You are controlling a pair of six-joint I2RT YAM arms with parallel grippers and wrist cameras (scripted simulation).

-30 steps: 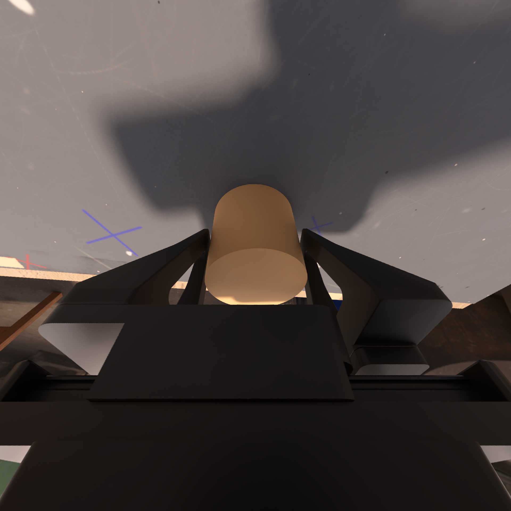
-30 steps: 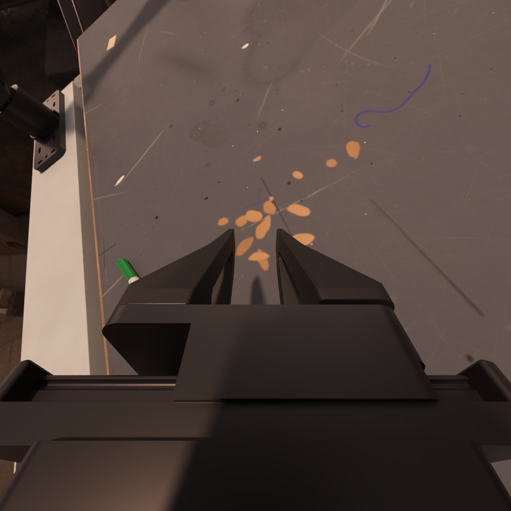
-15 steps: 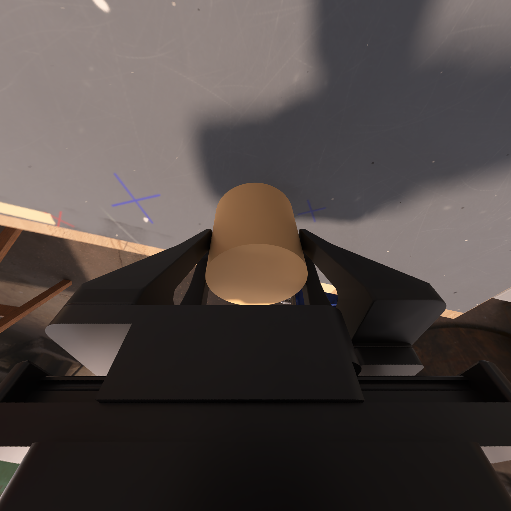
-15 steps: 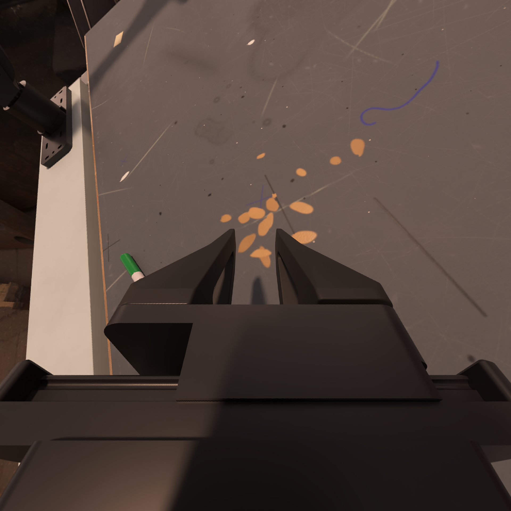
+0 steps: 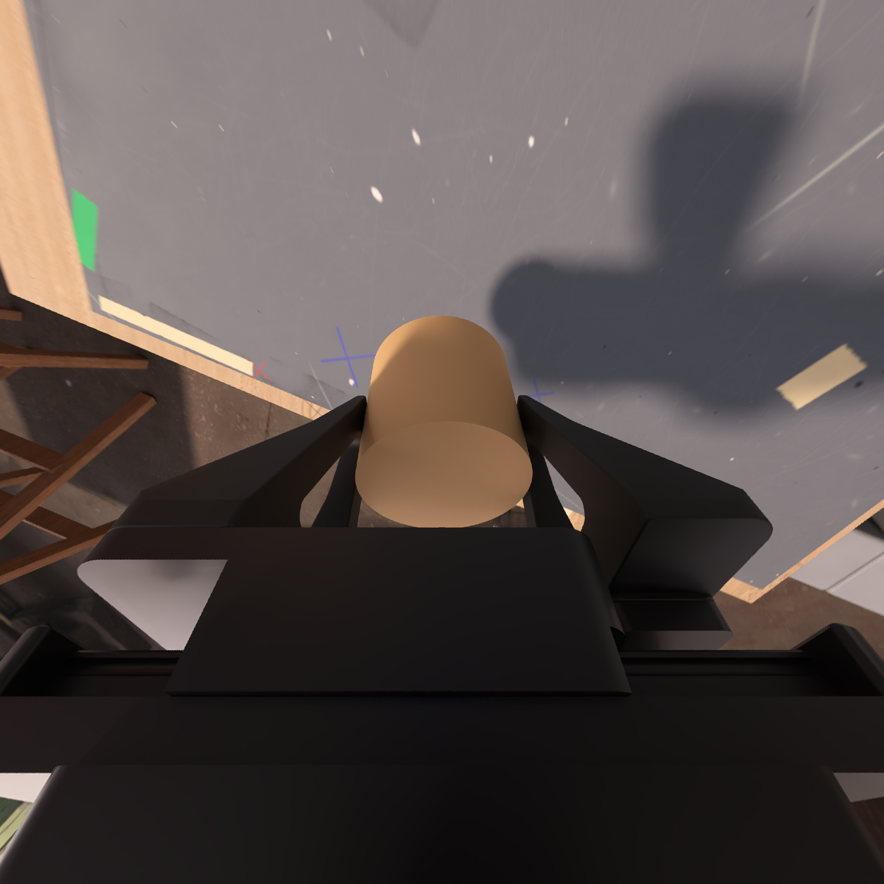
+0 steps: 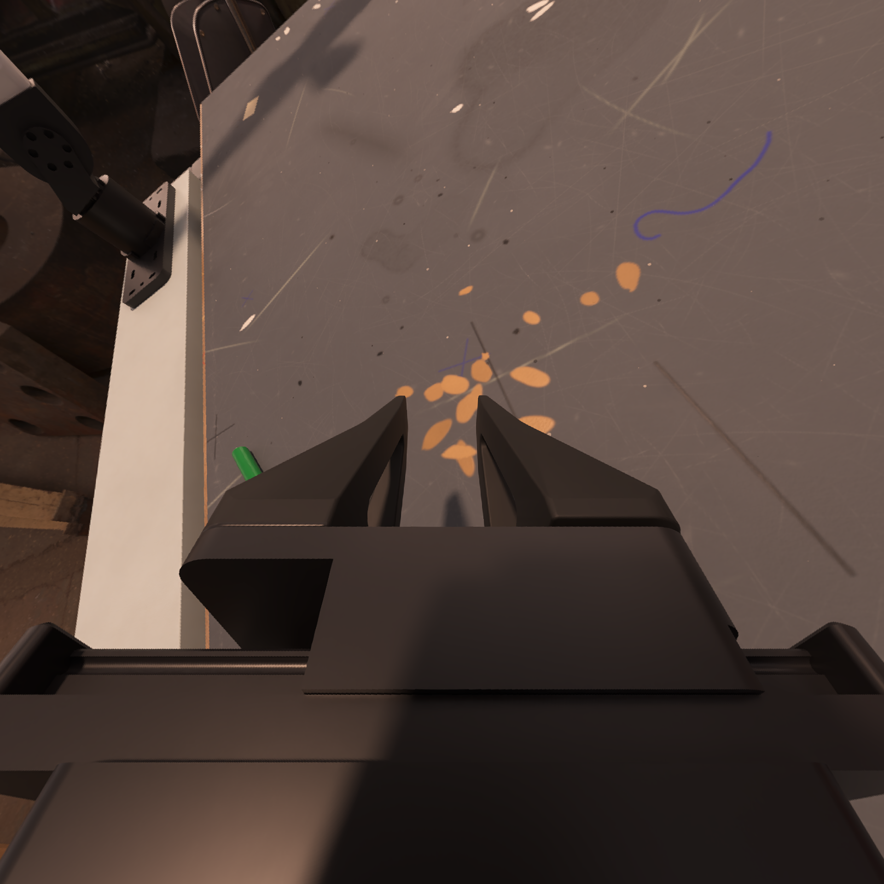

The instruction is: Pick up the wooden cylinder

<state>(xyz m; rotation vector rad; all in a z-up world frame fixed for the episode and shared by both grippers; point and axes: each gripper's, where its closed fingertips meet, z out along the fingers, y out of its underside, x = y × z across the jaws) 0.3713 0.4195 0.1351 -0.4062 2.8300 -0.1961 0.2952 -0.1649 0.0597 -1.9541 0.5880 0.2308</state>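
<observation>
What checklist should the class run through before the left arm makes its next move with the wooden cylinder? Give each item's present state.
1. Left gripper shut on the wooden cylinder, a finger on each side: ok.
2. Cylinder clear of the grey table, its shadow cast apart from it: ok.
3. Cylinder seated deep between the fingers, not at the tips: ok.
4. Grip firm enough to prevent slipping: cannot tell.
5. Right gripper holds nothing, jaws slightly apart, over the orange spots: ok.
6. Green marker near the table edge is out of the left arm's path: cannot tell.
</observation>
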